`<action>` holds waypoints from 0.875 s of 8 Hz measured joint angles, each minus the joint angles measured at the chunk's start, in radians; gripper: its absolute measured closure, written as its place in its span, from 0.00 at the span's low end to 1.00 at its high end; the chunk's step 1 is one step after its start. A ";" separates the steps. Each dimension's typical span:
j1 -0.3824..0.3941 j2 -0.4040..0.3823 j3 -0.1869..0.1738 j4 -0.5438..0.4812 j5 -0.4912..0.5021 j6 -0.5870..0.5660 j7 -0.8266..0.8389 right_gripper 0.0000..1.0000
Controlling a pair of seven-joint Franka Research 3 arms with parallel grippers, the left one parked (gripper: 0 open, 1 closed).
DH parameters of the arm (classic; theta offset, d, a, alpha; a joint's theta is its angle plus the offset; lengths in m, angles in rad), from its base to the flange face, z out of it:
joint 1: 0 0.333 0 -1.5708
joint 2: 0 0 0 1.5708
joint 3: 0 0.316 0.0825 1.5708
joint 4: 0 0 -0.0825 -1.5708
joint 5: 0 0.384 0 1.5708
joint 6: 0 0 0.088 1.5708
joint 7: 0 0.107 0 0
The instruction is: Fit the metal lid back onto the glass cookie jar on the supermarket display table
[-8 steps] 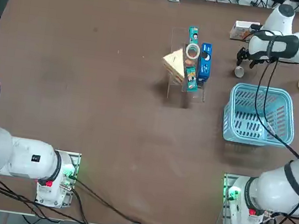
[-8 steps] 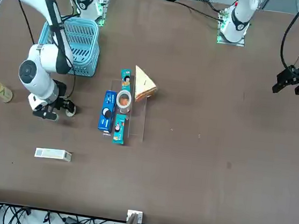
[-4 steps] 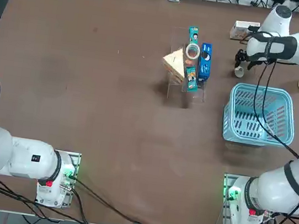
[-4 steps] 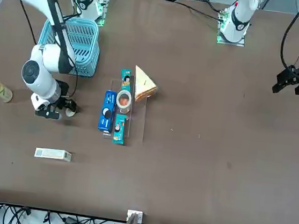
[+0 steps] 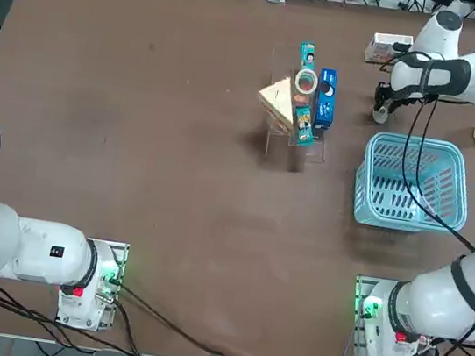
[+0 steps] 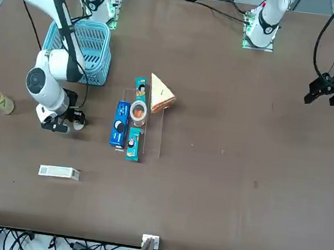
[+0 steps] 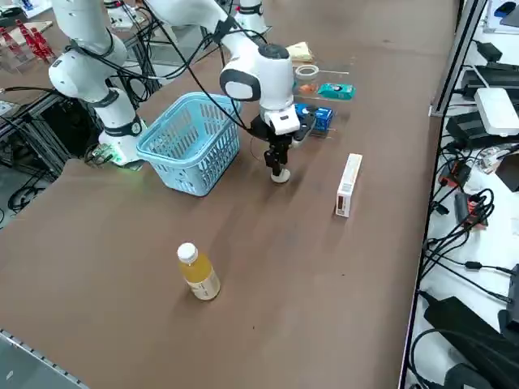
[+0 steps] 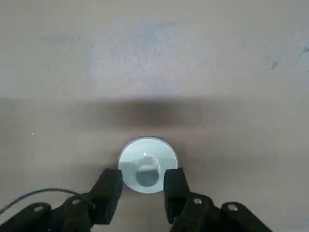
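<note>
- So the light blue basket (image 5: 407,221) is my landmark here, it's the big thing near the right arm's (image 6: 46,84) base on the brown table (image 5: 175,178).
- The right hand (image 8: 143,176) is down low just past the basket's far side, the side away from the arm's base, pointing at the tabletop.
- Its two black fingers are standing apart, with a gap roughly as wide as the lid, so not pinched together. Can't tell from here if the tips actually touch anything.
- The metal lid (image 8: 148,157) is right there at the fingertips, a little round whitish disc, also just past the basket's far side. The fingertips cover bits of its edge.
- Can't pick out the glass jar, or tell what's directly under the lid.
- Yellow bottle (image 7: 202,274) with a white cap is standing near the basket, off its far corner on the robot's right.
- White box (image 6: 59,172) is lying flat well out past the basket, farther from the arm's base than the lid.
- Clear rack (image 6: 152,141) is over to the robot's left of the basket, with a sandwich wedge (image 6: 161,95), a round tub (image 6: 138,111) and teal packs (image 6: 133,144) on it, plus a blue pack (image 6: 120,124) at its basket-facing side.
- Black cable (image 5: 440,218) hangs across the basket.
</note>
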 joint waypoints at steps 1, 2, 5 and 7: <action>0.000 0.004 0.000 0.000 0.000 0.000 0.000 0.44; 0.000 0.010 0.000 0.000 0.000 0.003 0.000 0.44; 0.000 0.029 -0.001 0.000 0.000 0.028 0.000 0.44; 0.000 0.034 -0.001 0.000 0.000 0.031 0.000 0.41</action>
